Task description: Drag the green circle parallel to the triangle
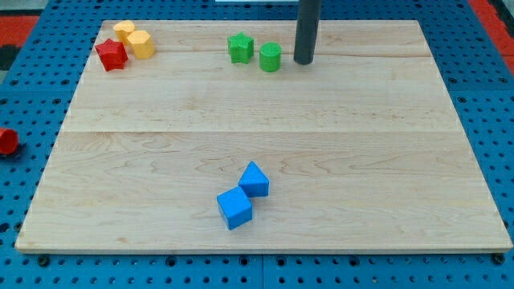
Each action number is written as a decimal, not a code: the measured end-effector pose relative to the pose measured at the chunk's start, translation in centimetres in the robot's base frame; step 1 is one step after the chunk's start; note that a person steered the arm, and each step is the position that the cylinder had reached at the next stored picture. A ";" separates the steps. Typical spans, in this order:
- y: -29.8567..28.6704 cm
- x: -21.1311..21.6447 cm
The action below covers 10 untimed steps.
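The green circle [270, 57] is a short green cylinder near the view's top, right of centre-left. A green star [240, 47] sits just to its left, close beside it. The blue triangle [254, 179] lies low in the middle of the board, touching a blue cube [234, 208] at its lower left. My tip [303, 60] is at the end of the dark rod, just right of the green circle with a small gap between them.
A red star [112, 54], a yellow heart [123, 31] and a yellow hexagon [141, 43] cluster at the board's top left corner. A red block [7, 141] lies off the wooden board [265, 136] on the blue pegboard at the view's left.
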<state>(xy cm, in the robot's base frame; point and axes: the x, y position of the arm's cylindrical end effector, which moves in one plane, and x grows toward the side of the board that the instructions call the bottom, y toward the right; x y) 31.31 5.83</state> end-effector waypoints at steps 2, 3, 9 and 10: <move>3.6 -3.1; -1.8 -4.3; -25.9 9.1; -23.5 12.8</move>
<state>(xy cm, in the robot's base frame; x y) 44.12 -17.67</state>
